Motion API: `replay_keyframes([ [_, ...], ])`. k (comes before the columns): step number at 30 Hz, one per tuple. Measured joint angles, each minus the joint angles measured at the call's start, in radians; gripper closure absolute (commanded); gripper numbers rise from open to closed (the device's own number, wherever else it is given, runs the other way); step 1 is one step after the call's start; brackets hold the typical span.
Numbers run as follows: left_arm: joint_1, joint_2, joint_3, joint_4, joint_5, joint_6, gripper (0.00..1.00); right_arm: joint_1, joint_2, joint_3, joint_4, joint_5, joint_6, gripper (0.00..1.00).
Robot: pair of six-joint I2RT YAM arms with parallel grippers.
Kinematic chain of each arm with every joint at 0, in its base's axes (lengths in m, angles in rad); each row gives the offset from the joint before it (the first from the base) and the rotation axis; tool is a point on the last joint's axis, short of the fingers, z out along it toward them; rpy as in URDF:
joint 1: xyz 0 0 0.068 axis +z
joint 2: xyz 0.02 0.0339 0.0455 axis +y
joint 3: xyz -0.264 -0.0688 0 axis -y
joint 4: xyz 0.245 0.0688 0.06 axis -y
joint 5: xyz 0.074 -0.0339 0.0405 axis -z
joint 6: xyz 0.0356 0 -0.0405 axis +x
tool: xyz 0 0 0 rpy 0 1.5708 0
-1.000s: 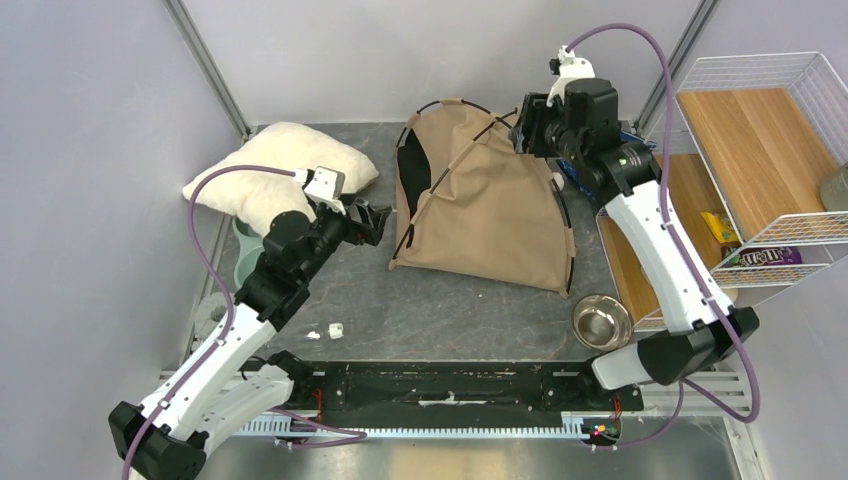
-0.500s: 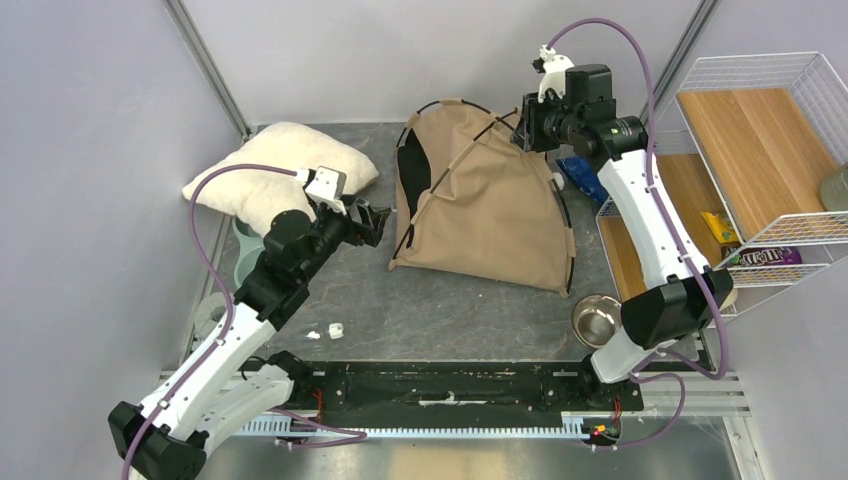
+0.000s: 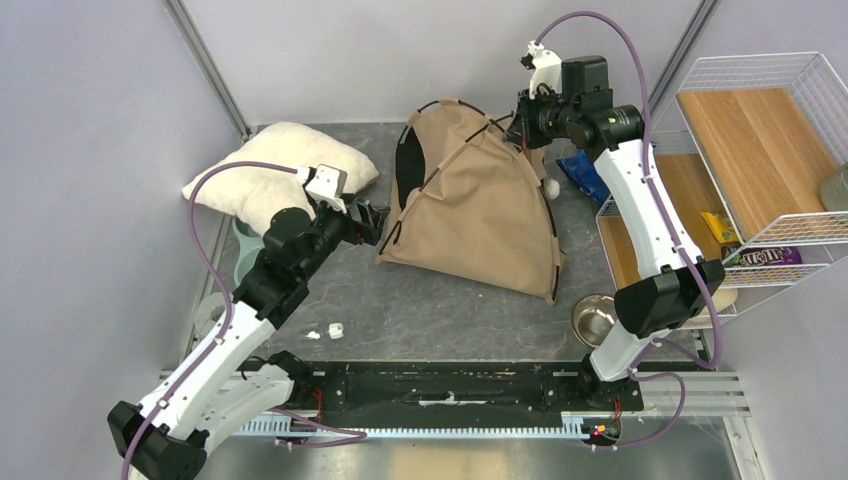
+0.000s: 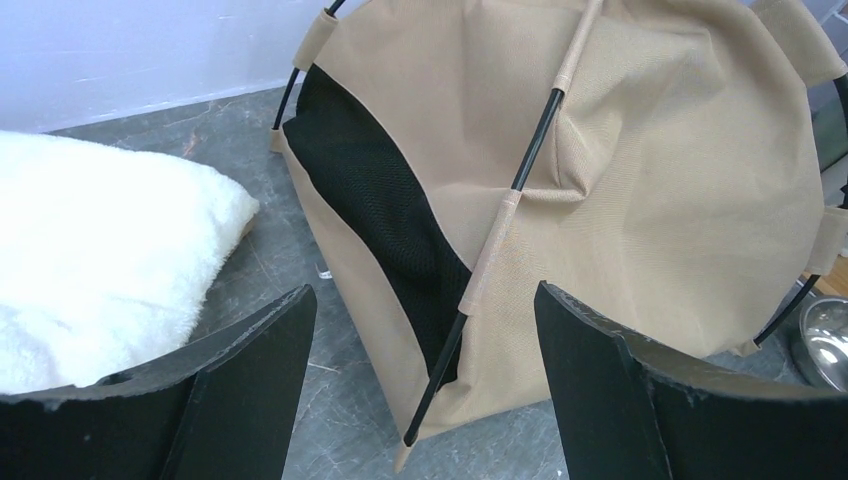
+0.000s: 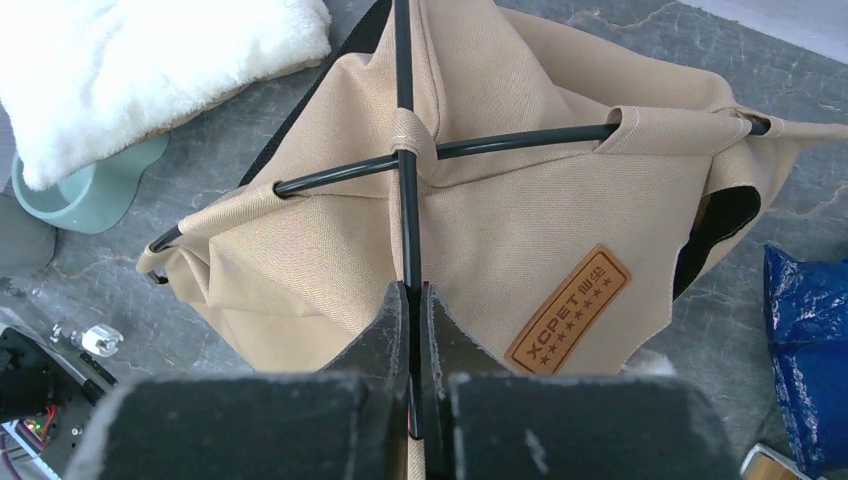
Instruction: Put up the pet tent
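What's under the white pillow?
A pale green bowl sticks out from under the fluffy white pillow. The rest of the bowl is covered, so its contents can't be seen.

A robot lab cell: plain lilac walls (image 3: 90,120) and metal posts (image 3: 208,68) enclose a grey table (image 3: 450,310), a black mounting rail (image 3: 440,385) along its near edge.

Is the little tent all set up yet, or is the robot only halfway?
About halfway. The pet tent has its poles in and crossed. The right hand pinches one near the top; the left hand is open beside the tent. Left to do: stand it straight, because it looks slumped.
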Motion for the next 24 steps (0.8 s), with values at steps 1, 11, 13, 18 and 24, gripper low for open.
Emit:
replay_keyframes([
  [1, 0.000, -0.001, 0.000, 0.000, -0.001, 0.001, 0.14, 0.000, 0.000, 0.002, 0.001, -0.001, 0.005, 1.00],
  [11, 0.000, -0.056, 0.025, -0.021, -0.004, 0.004, 0.14, 0.000, -0.016, 0.002, 0.075, -0.015, 0.135, 1.00],
  [13, 0.000, -0.073, 0.036, -0.022, -0.004, 0.004, 0.14, 0.000, -0.031, 0.005, 0.095, -0.019, 0.170, 1.00],
  [18, 0.000, -0.110, 0.064, -0.022, -0.004, 0.005, 0.14, 0.000, -0.066, 0.011, 0.155, -0.024, 0.264, 1.00],
  [24, 0.000, -0.141, 0.089, -0.022, -0.003, 0.005, 0.14, 0.001, -0.098, -0.003, 0.269, -0.008, 0.422, 1.00],
])
